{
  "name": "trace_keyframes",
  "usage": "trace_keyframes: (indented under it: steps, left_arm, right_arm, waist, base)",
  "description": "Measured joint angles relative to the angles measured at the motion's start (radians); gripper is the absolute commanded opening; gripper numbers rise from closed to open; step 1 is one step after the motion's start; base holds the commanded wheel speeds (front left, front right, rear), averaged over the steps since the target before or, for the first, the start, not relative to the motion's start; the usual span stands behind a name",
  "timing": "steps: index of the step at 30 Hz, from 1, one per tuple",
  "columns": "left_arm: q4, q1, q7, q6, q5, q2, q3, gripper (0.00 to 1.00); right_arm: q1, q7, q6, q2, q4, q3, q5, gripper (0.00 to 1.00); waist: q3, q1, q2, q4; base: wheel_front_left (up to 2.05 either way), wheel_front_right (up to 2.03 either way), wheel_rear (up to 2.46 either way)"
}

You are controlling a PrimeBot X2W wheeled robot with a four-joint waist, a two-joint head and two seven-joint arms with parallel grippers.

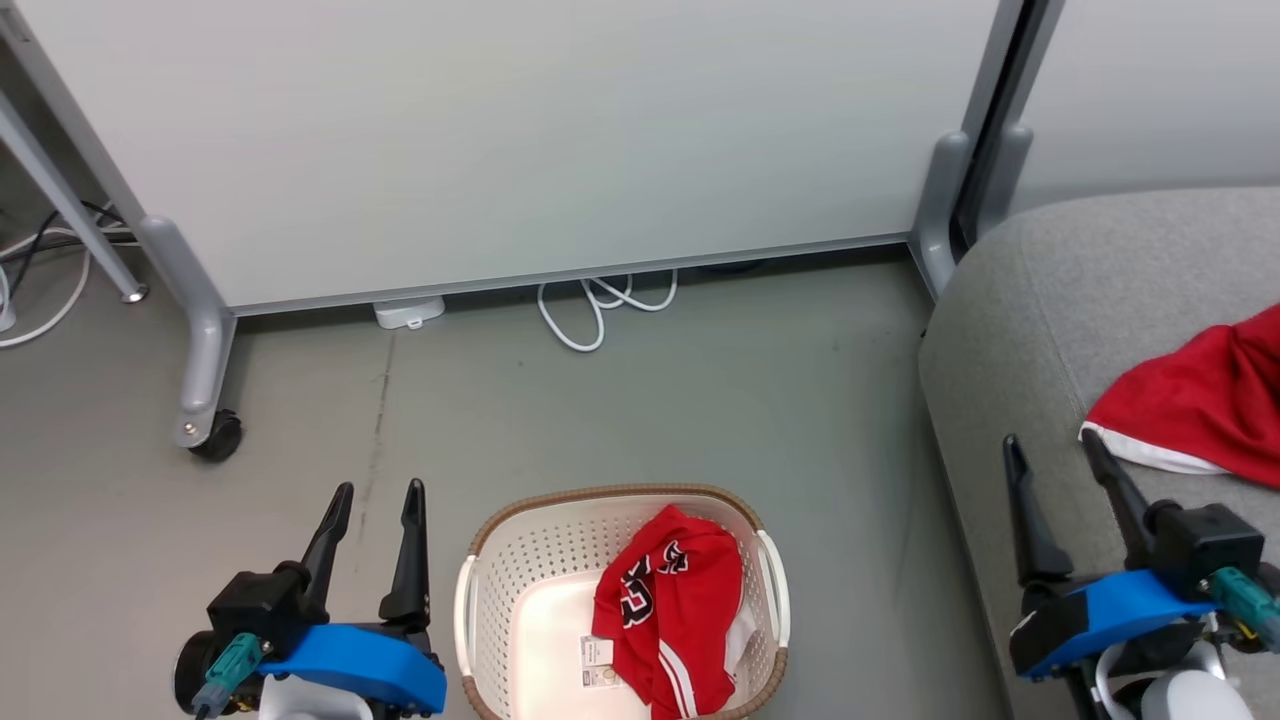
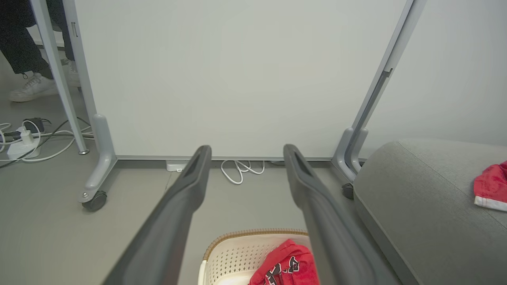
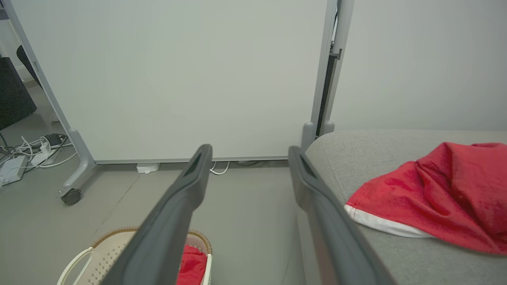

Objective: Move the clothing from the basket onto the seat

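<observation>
Head view: two red garments. A jersey (image 1: 670,620) lies crumpled in the right half of the basket (image 1: 530,560); its black-and-white lettering is folded and cannot be read. A paper label (image 1: 597,660) on the basket floor touches the jersey's left edge, its print too small to read. The red garment (image 1: 1200,410) with a white hem lies on the sofa (image 1: 1020,330) at the right edge. The basket stands on the floor between the two pincers. The left pincer (image 1: 379,486) is just left of the basket, fingers apart, holding nothing. The right pincer (image 1: 1050,437) is over the sofa's left edge near the red garment, also spread and empty. Behind stand a pale panel (image 1: 500,140) on a caster (image 1: 215,435), one looped white cable (image 1: 600,305) and a white adapter (image 1: 408,312).

Left wrist view: the two open fingers frame the panel; the right one hides part of the basket and jersey below. A person's shoe (image 2: 29,87) and floor cables (image 2: 23,138) show at far left.

Right wrist view: the spread fingers point at the panel. The red garment lies on the sofa, close beside the right finger. The left finger covers part of the basket.
</observation>
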Motion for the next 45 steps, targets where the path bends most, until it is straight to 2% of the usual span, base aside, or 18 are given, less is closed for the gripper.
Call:
trace_keyframes:
  steps: [4,13,30,37,45]
  left_arm:
    - [0.007,0.021,0.0,0.0,0.006,-0.003,0.024,1.0]
    - [0.014,0.053,0.0,0.0,0.01,-0.004,0.033,1.0]
    - [0.006,0.052,0.0,0.0,0.015,-0.005,0.035,1.0]
    - [0.007,0.035,0.0,0.0,0.016,0.007,0.027,1.0]
    - [0.028,-0.059,0.0,0.0,0.025,0.02,-0.019,1.0]
  right_arm:
    - [0.03,0.0,0.0,0.01,0.007,0.039,0.01,1.0]
    - [0.038,0.007,0.0,0.014,0.016,0.059,0.037,1.0]
    - [0.039,0.013,0.0,0.014,0.021,0.096,0.064,1.0]
    - [-0.003,0.01,0.0,0.014,0.014,0.134,0.074,1.0]
    - [-0.104,-0.013,0.0,0.015,0.006,0.196,0.09,1.0]
  waist:
    - [-0.019,0.0001,0.0,0.029]
    - [-0.049,0.0001,0.0,0.053]
    - [-0.02,0.0002,0.0,0.031]
    - [0.031,0.0002,0.0,0.008]
    - [0.164,0.0004,0.0,-0.039]
  base:
    - [0.0,0.0,0.0]
    - [0.0,0.0,0.0]
    - [0.0,0.0,0.0]
    - [0.0,0.0,0.0]
    - [0.0,0.0,0.0]
